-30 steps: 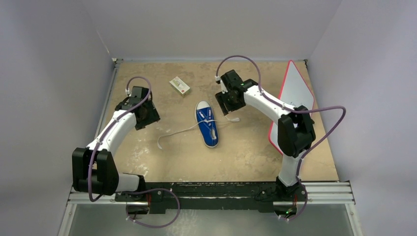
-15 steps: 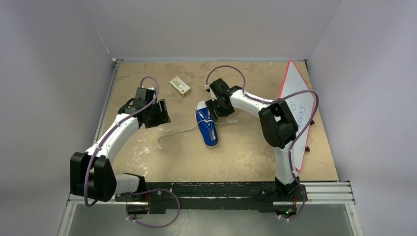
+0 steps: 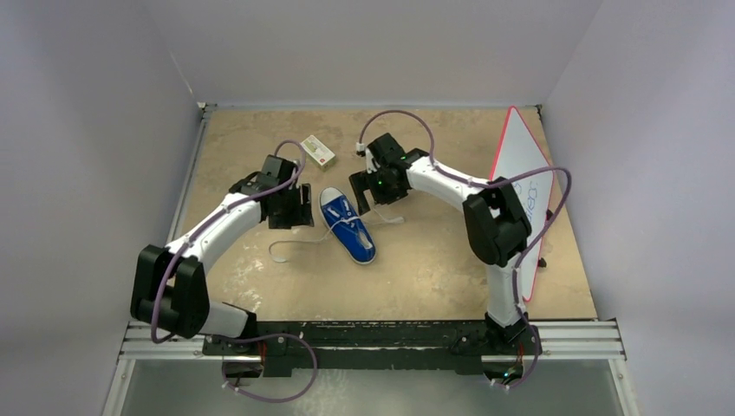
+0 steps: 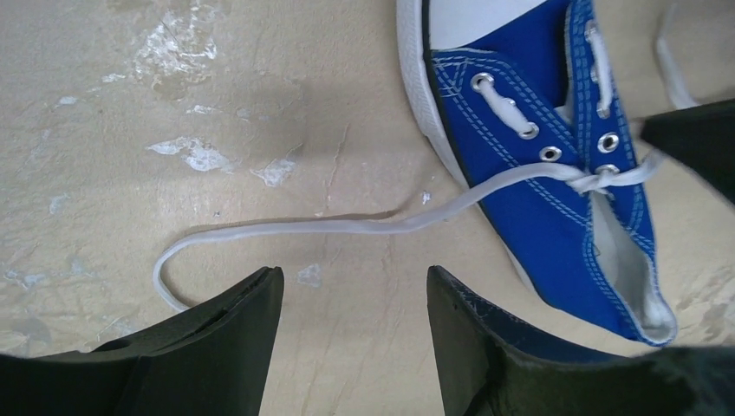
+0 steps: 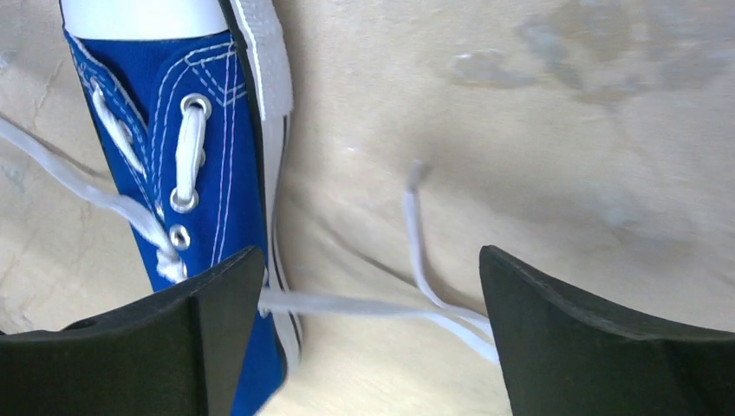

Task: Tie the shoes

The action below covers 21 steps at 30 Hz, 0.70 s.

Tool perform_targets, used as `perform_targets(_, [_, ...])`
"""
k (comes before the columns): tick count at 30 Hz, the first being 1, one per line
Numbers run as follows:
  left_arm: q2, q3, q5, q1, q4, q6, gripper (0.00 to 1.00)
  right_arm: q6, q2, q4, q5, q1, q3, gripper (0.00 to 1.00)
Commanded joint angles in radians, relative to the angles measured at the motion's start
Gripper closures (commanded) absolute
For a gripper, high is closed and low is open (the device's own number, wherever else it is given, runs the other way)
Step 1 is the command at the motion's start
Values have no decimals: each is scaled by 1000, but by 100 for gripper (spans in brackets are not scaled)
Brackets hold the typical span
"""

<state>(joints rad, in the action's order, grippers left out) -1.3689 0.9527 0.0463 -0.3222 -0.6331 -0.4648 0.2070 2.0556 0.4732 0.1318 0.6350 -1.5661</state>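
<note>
The blue sneaker lies on the tan table, its white toe cap pointing to the back and slightly left. One white lace trails to the left and ends in a loop. The other lace lies to the right. My left gripper is open just left of the shoe; in its wrist view the gripper stands over bare table below the lace, beside the shoe. My right gripper is open at the shoe's right side; in its wrist view the gripper straddles the right lace next to the shoe.
A small white box lies at the back, behind the shoe. A white board with a red rim leans at the table's right side. Grey walls close in the left, back and right.
Both arms have closed in on the shoe, the left moving right and the right moving left. The shoe has shifted left and turned, its toe now pointing to the back and slightly left.
</note>
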Motion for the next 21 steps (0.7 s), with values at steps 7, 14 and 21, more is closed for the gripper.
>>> perform_targets(7, [-76, 2, 123, -11, 65, 251, 37, -103, -116, 135, -7, -70, -1, 1])
perform_targets(14, [-135, -88, 230, -61, 268, 261, 44, -168, -84, 72, 25, -66, 19, 6])
perform_targets(21, [-165, -144, 208, -87, 441, 146, 49, -202, -16, 95, 18, -42, -23, 28])
